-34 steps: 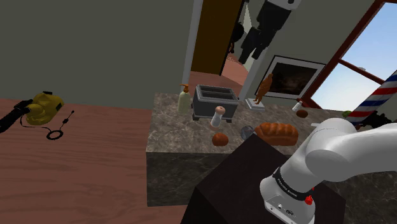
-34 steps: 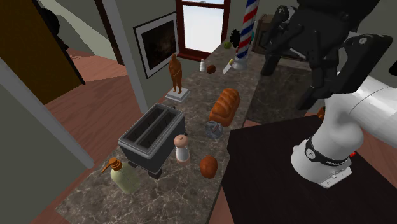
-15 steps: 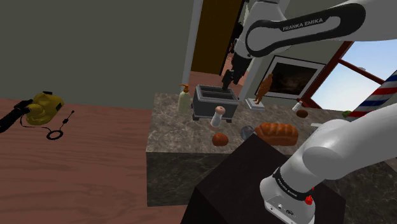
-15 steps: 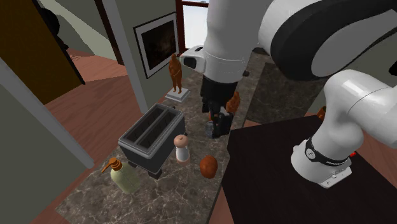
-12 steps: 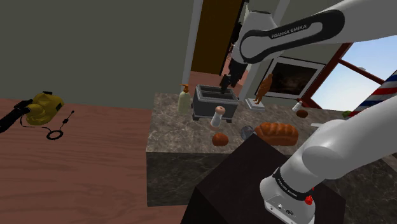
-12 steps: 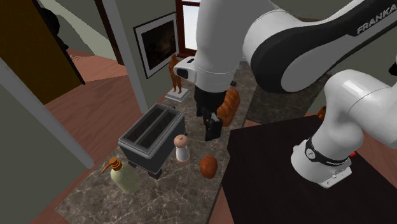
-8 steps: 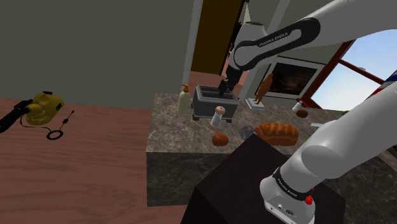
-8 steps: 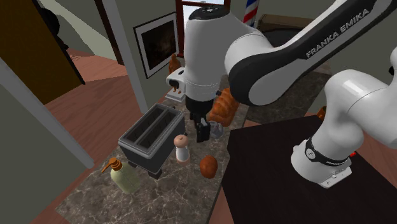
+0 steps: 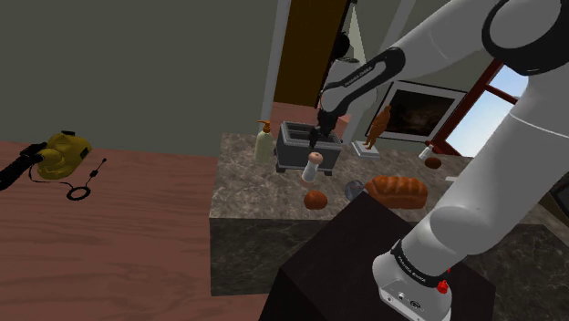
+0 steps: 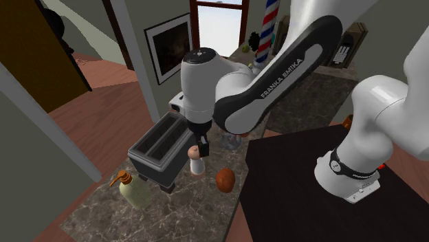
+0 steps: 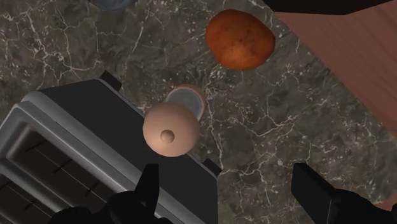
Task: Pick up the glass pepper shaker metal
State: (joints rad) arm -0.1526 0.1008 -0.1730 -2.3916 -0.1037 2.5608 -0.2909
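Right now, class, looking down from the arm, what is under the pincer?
Under the open pincer stands the shaker, on the stone counter beside the toaster. The shaker's round top covers most of its body, so what it holds cannot be seen.
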